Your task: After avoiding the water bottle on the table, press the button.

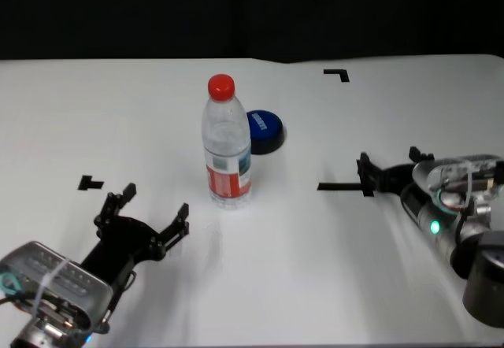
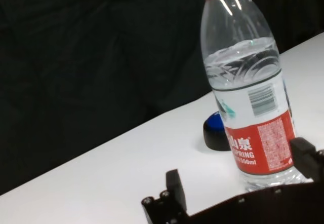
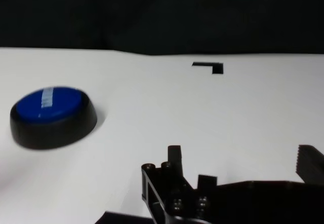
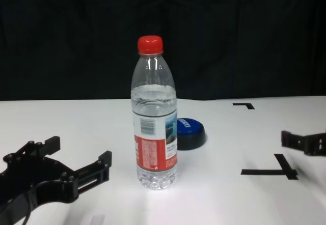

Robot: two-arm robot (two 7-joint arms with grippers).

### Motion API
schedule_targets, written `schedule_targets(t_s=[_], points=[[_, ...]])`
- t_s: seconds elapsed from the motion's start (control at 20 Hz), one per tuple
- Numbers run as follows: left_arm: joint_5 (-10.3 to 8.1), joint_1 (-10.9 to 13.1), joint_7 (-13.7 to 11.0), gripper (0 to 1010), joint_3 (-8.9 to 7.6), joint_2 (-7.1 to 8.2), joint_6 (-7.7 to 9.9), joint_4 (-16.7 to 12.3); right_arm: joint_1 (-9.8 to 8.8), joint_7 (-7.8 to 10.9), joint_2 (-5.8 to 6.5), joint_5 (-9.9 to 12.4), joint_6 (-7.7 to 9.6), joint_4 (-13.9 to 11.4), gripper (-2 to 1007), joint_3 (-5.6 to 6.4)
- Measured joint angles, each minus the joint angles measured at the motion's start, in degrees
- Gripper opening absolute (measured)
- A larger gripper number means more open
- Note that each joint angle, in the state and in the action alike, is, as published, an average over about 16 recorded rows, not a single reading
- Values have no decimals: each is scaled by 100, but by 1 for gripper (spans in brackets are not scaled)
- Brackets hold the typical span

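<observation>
Carrying everything in the scene, the table (image 1: pixel 331 261) is presenting a flat white surface with black tape marks, and both arms are resting low over its near edge. Standing upright near the middle of the table, the water bottle (image 1: pixel 227 143) is keeping its long axis vertical, red cap uppermost, label facing the near edge. Lying just behind the bottle toward the far edge and slightly to its right, the button (image 1: pixel 264 131) is sitting flat with its blue dome facing straight up, so its pressing axis is running vertically; whether it is touching the bottle cannot be told. The left gripper (image 1: pixel 153 216) is hovering near the near-left corner with its fingers spread apart and holding nothing, and the bottle is standing between these fingers and the button, blocking a straight reach. The right gripper (image 1: pixel 387 171) is hovering near the right edge, fingers apart and empty, and the right wrist view is showing the button with bare table before it and no bottle in the way. Judging from this layout, the right gripper is looking better placed: its path toward the button is running leftward and slightly toward the far edge, then descending onto the dome from above.
</observation>
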Motion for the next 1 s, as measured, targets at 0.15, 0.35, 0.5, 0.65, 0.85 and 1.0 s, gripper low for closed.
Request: schedule_targets(t_s=[0.15, 0.35, 0.5, 0.65, 0.85, 1.0], points=[[0, 0, 0, 1003, 0, 0, 0, 0, 6, 24, -3, -65, -11, 27, 1003, -25], [0, 0, 0, 1003, 0, 0, 0, 0, 28, 37, -2, -122, -4, 61, 1003, -55], [0, 0, 0, 1003, 0, 0, 0, 0, 39, 41, 0, -138, 4, 73, 1003, -66], [0, 0, 0, 1003, 0, 0, 0, 0, 31, 38, -3, -122, -4, 65, 1003, -57], [0, 0, 0, 1003, 0, 0, 0, 0, 24, 35, -6, -109, -13, 57, 1003, -49], [0, 0, 0, 1003, 0, 0, 0, 0, 21, 33, -7, -102, -17, 53, 1003, -45]])
